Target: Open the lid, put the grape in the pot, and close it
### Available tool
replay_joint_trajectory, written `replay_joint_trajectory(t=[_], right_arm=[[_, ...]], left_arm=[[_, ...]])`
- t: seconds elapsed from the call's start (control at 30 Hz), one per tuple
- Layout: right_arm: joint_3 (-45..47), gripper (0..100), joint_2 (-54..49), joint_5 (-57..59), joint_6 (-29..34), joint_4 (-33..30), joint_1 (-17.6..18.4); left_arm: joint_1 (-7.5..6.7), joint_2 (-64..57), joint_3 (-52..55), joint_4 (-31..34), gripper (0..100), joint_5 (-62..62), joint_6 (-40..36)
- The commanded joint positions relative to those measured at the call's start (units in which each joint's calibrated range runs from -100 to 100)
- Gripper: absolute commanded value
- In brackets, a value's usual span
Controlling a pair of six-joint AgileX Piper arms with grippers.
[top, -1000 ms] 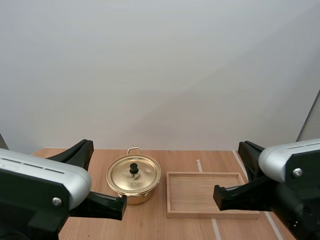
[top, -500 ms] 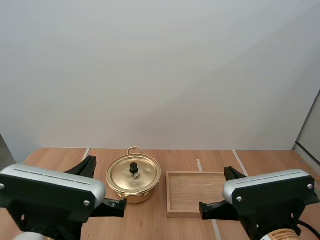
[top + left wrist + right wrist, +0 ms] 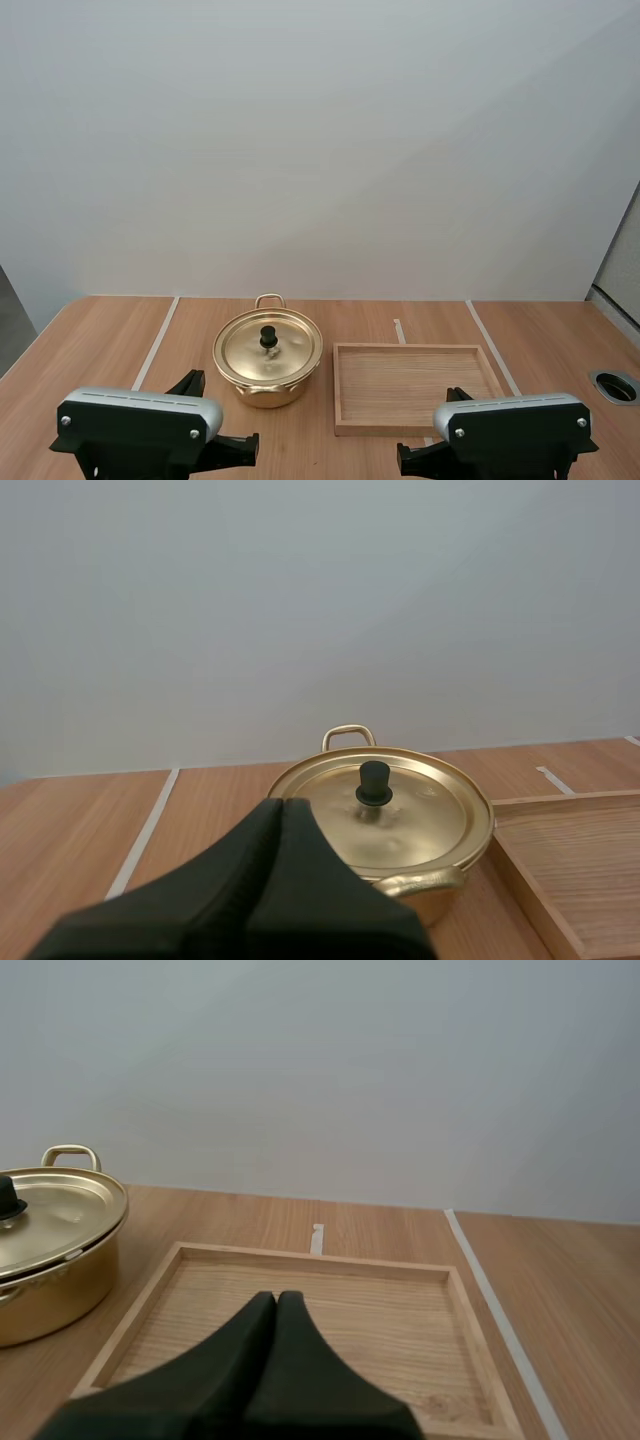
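A gold pot (image 3: 267, 360) stands on the wooden table, its lid (image 3: 268, 347) on and a black knob (image 3: 268, 338) at the lid's middle. In the left wrist view my left gripper (image 3: 280, 808) is shut, its fingers one dark wedge pointing at the pot (image 3: 390, 825), a short way in front of it. My right gripper (image 3: 277, 1300) is shut too and hovers over the near part of the wooden tray (image 3: 310, 1255). Seen from above, both arms sit low at the front, the left (image 3: 140, 428) before the pot, the right (image 3: 510, 428) before the tray (image 3: 410, 350).
The tray lies just right of the pot with nothing in it. White tape lines (image 3: 156, 338) run across the table toward the back. A round hole (image 3: 615, 386) sits in the tabletop at the far right. A plain wall closes off the back.
Both arms have drawn back and dropped toward the front edge of the high view, uncovering more of the table. The pot and the tray have not moved.
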Motion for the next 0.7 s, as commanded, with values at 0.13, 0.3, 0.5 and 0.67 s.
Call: replay_joint_trajectory(t=[0.13, 0.3, 0.5, 0.67], right_arm=[[0.0, 0, -0.3, 9.0, 0.2, 1.7, -0.2], [0.0, 0, -0.3, 9.0, 0.2, 1.7, -0.4], [0.0, 0, -0.3, 10.2, 0.2, 1.2, -0.5], [0.0, 0, -0.3, 10.2, 0.2, 1.4, -0.6]], left_arm=[[0.12, -0.2, 0.3, 4.1, 0, 9.2, -6.1], [0.32, -0.2, 0.3, 5.1, 0, 9.6, -9.7], [0.32, -0.2, 0.3, 6.5, 0, 11.0, -9.7], [0.32, -0.2, 0.3, 6.7, 0, 10.4, -9.4]])
